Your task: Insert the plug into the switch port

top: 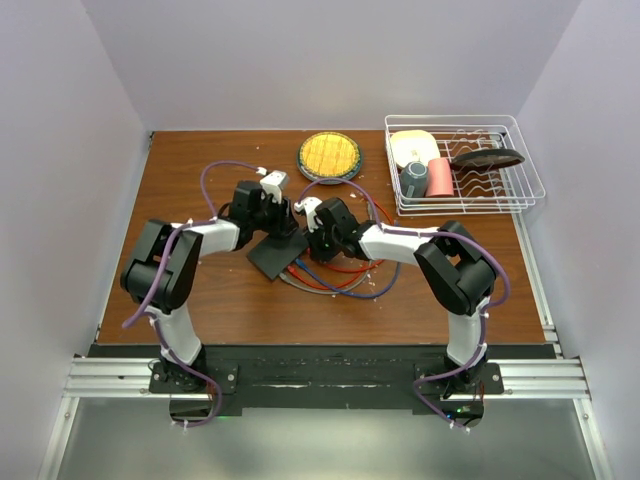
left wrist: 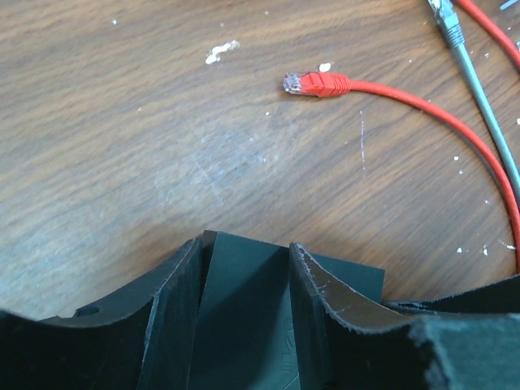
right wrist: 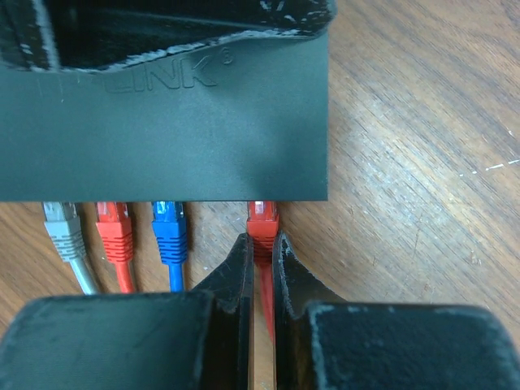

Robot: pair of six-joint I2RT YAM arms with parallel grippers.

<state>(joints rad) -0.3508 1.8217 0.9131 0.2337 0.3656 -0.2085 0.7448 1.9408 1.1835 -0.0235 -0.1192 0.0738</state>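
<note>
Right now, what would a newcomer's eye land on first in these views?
The right hand pinches a red plug at the black switch's edge, beside grey, red and blue plugs lined along it. The left hand clamps the switch from the far side; a round yellow dish and white wire rack sit farther back.

We see soft, even overhead light, faint shadows, a dull sheen on the switch (right wrist: 162,122) (right wrist view), near foreground blurred
</note>
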